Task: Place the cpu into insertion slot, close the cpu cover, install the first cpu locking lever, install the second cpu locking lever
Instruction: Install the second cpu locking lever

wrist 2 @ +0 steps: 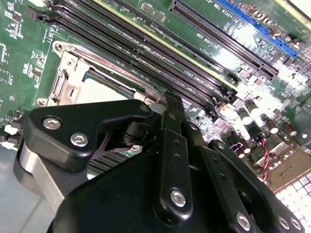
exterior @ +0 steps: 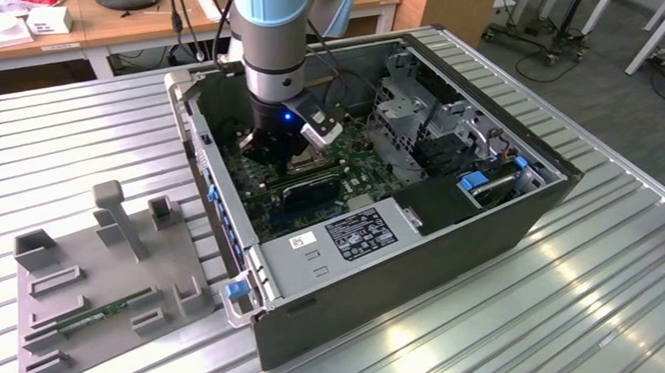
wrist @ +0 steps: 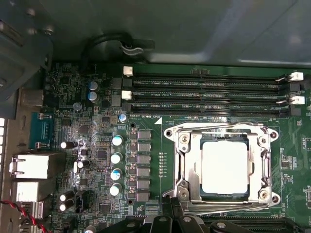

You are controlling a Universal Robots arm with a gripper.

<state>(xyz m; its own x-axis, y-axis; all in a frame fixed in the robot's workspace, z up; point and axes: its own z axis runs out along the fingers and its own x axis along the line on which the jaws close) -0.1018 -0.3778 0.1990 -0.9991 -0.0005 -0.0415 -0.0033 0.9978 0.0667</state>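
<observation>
The cpu (wrist: 224, 167) lies flat in the insertion slot, whose dark edge (wrist: 200, 170) shows around the chip. The silvery cpu cover (wrist: 221, 130) is folded down over it, framing its pale metal top. Thin silvery lever rods run along the cover's sides (wrist: 228, 206). My gripper (wrist: 171, 201) hangs low at the cover's edge, its black fingers together. In the second wrist view the gripper (wrist 2: 172, 104) stands right beside the cpu (wrist 2: 99, 90) and cover (wrist 2: 65, 77). In the exterior view the gripper (exterior: 278, 159) reaches down into the open computer case (exterior: 511, 222).
Long black memory slots (wrist: 209, 92) run beside the socket. A row of capacitors (wrist: 116, 155) stands on its other side. The power supply (exterior: 356, 231) and drive cage (exterior: 418, 109) crowd the case. A grey fixture (exterior: 114, 269) holding a green memory stick (exterior: 105, 315) sits at the exterior view's left.
</observation>
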